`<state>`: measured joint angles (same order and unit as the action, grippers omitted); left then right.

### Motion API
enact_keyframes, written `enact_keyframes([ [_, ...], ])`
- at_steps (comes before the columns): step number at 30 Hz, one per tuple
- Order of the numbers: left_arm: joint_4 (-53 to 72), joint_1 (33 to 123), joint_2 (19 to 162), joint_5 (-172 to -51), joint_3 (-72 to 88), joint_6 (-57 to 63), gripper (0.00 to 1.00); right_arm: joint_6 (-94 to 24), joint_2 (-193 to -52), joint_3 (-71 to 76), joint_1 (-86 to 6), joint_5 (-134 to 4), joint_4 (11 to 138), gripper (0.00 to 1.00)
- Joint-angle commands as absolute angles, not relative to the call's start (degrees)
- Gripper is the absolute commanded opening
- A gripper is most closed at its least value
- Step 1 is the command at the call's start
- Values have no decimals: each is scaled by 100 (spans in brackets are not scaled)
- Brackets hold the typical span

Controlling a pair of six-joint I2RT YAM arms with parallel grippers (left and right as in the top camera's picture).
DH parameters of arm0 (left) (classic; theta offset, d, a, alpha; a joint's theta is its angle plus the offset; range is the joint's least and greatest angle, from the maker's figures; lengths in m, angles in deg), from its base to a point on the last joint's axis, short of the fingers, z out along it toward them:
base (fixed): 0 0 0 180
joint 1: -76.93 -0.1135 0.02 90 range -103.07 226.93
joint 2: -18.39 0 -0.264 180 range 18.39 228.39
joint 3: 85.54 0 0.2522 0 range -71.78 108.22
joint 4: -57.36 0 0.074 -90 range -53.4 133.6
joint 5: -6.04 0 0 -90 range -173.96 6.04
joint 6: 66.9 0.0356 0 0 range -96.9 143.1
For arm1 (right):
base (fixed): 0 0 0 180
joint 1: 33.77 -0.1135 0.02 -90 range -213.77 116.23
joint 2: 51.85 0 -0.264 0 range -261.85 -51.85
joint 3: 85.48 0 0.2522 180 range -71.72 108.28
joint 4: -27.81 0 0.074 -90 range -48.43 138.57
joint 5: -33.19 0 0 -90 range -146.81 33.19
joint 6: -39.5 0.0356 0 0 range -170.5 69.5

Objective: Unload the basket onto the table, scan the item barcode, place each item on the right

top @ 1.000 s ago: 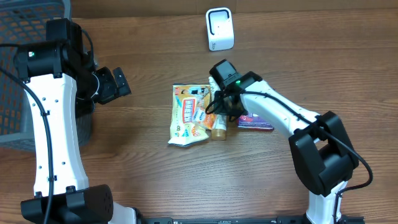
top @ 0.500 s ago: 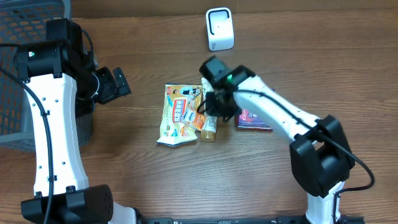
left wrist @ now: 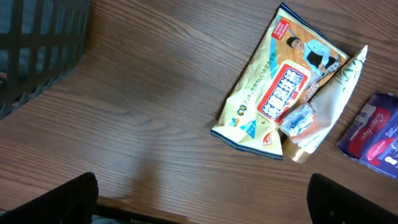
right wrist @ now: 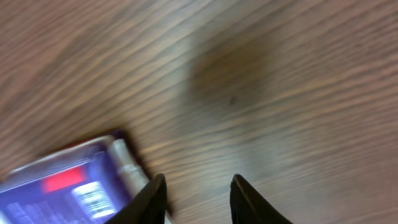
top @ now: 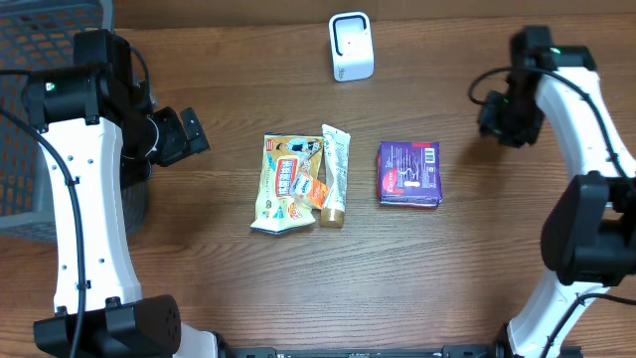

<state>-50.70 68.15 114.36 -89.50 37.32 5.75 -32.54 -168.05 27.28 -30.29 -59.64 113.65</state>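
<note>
With right hand narrowly parted and empty, left hand wide, could clip the purple box beside it, flipping it label-down.

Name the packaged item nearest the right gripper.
The purple box, lying alone; the yellow snack bag and tube overlap farther from the right gripper.

The surface is brown wood with long, thin lines running across it. It fills almost the whole view from above. A dark basket with a grid of holes stands at the far left edge. The light on the wood is soft and even.
</note>
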Motion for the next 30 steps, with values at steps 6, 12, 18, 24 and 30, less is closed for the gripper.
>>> enact_keyframes([
  [6, -5061, 6756, 11429, -8950, 3732, 682, 100, -3600, -16693, 779, -3311, -7990, 9616, 34],
  [12, -5061, 6756, 11429, -8950, 3732, 682, 100, -3353, -16693, 591, -3936, -8460, 9306, 34],
  [18, -5061, 6756, 11429, -8950, 3732, 682, 100, -3429, -16691, 978, -4132, -8628, 9531, 34],
  [24, -5061, 6756, 11429, -8950, 3732, 682, 100, -3740, -16691, 1966, -4071, -7912, 10700, 40],
  [30, -5061, 6756, 11429, -8950, 3732, 682, 100, -4684, -16693, 2357, -4014, -7828, 11972, 59],
])
